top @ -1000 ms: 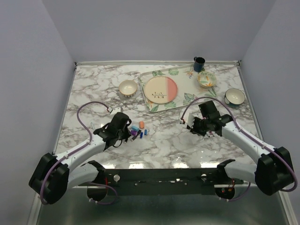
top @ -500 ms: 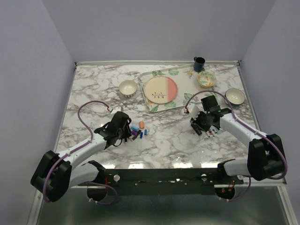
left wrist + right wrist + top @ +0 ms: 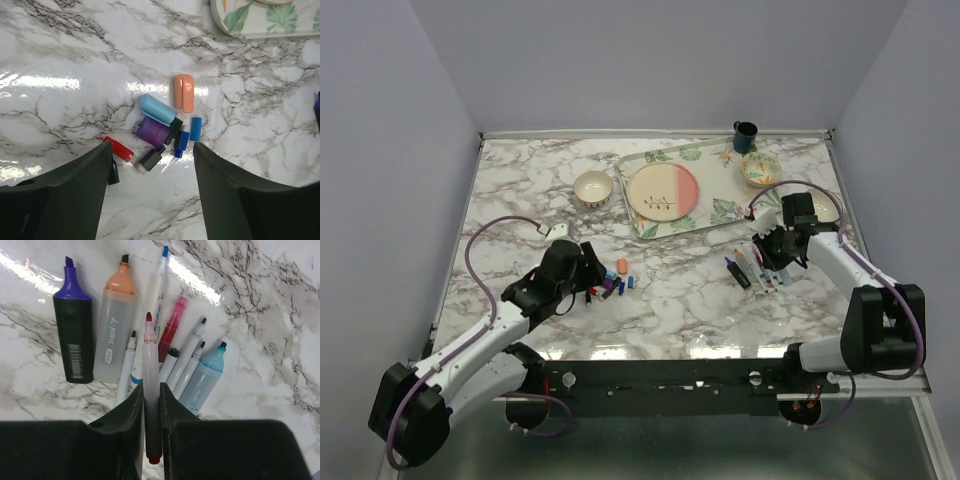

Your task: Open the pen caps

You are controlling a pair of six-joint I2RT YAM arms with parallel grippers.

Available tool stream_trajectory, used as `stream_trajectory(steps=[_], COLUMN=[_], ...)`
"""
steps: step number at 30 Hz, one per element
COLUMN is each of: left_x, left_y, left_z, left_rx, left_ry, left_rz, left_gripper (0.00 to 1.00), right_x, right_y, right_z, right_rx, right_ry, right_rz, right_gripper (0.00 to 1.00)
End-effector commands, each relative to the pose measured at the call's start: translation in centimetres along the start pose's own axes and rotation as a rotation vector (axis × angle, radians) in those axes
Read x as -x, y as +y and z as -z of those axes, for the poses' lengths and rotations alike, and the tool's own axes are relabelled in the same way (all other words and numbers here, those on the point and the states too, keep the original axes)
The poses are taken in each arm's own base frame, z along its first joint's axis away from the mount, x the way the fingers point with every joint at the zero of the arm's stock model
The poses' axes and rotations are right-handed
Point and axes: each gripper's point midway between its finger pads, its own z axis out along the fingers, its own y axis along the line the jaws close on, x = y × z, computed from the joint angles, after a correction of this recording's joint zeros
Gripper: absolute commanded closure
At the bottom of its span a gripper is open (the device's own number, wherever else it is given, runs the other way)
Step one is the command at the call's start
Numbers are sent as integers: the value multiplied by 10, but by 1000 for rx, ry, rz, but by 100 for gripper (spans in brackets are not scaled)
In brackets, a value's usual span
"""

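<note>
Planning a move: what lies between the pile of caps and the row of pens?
Only bare marble table from caps to pens, shown in the top view.

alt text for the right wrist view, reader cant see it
An uncapped red pen sits between the fingers of the right gripper, pointing away from the camera. Beyond it, other pens, most with bare tips, lie side by side on a marble table, from a black highlighter on the left to a teal marker on the right.

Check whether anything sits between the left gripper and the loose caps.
Nothing visible does. The left gripper stands open, and the caps lie uncovered right ahead of its fingertips.
</note>
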Motion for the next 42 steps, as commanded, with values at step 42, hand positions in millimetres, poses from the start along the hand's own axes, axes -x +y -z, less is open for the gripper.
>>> stream_trajectory(steps=[42], left_x=[20], left_y=[66], left_z=[46], left_rx=[198], left_ry=[-259], left_rz=[195], left_gripper=[1], right_x=[30], right_y=[14], right_z=[53], right_rx=[140], right_ry=[-254], right_rz=[7], right_gripper=[57])
